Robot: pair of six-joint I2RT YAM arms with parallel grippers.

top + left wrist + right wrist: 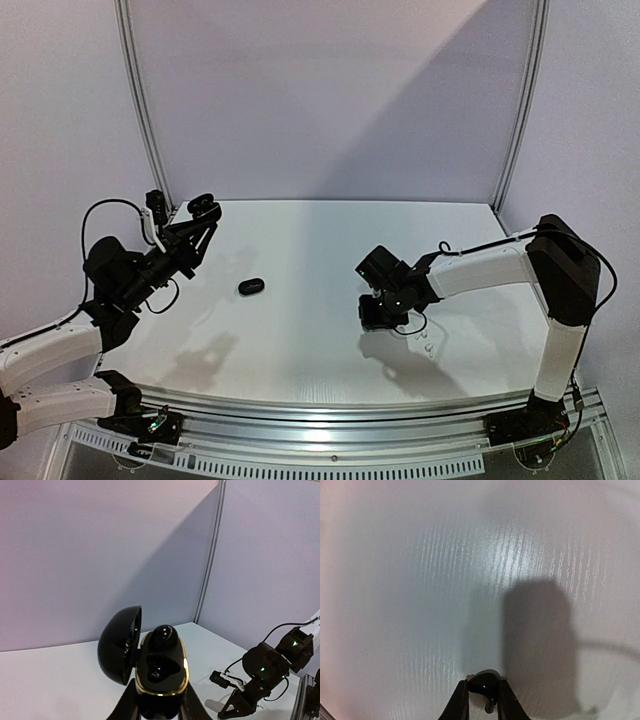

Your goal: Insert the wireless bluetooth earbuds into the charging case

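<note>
White table [300,330] — left gripper [159,706] clamps an open black charging case [161,672], lower centre; right gripper [481,699] pinches a black earbud [483,682].

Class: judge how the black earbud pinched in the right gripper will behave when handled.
The earbud looks glossy and rounded, so it probably slips or twists easily between the fingers. It is tiny, so likely very light. Set on the table, its curved body may roll.
</note>
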